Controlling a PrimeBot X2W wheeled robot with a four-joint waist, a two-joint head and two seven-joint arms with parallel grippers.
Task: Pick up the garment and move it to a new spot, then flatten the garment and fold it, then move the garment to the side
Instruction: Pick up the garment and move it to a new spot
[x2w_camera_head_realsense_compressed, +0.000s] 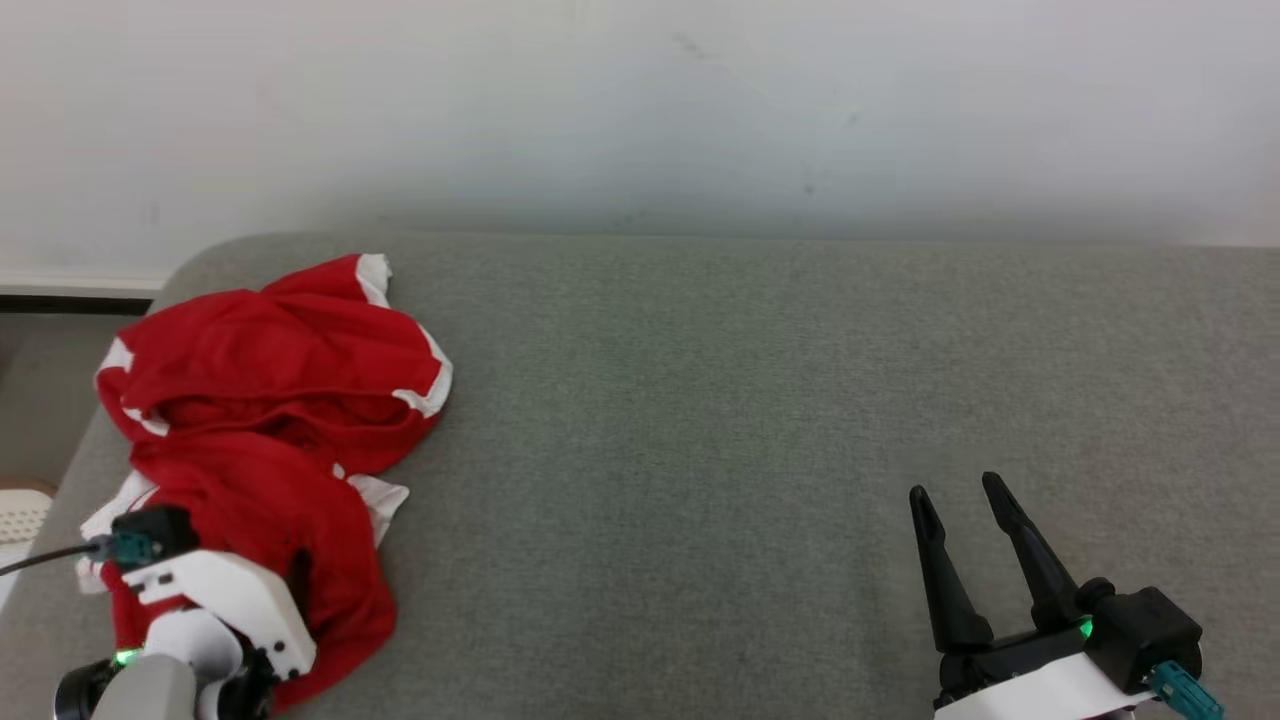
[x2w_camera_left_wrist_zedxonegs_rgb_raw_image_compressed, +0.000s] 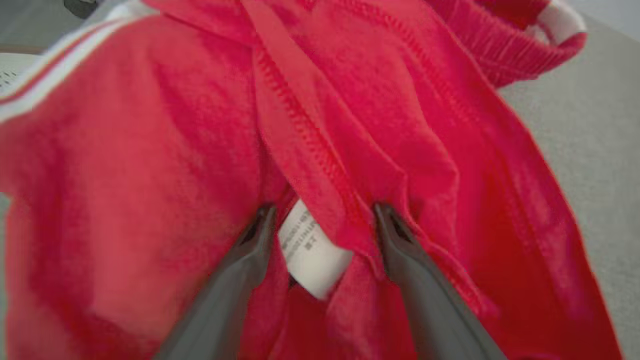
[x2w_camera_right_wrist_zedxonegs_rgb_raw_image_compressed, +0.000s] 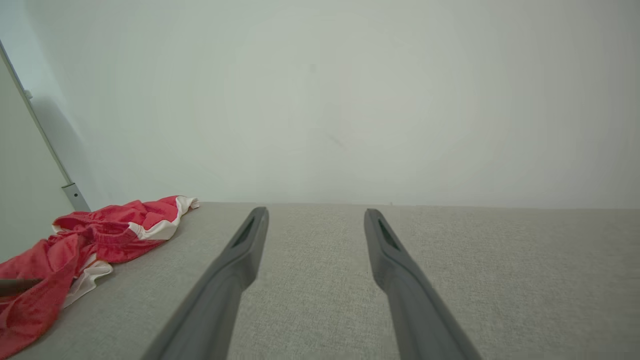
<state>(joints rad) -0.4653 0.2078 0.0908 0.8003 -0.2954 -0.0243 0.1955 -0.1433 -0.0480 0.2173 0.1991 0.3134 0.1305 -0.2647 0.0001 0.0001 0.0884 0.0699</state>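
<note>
Head view shows the red garment (x2w_camera_head_realsense_compressed: 270, 400) crumpled at the left end of the grey cushion (x2w_camera_head_realsense_compressed: 750, 400). Down in its folds, the left gripper (x2w_camera_left_wrist_zedxonegs_rgb_raw_image_compressed: 325, 212) has its jaws apart astride a seam and a white label (x2w_camera_left_wrist_zedxonegs_rgb_raw_image_compressed: 310, 250). Well apart, the right gripper (x2w_camera_head_realsense_compressed: 956, 490) hovers with jaws spread, holding nothing.

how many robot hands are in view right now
2. The left hand is open, fingers pushed into the crumpled red garment at the left end of the grey cushion; the right hand is open above bare cushion, lower right.
</note>
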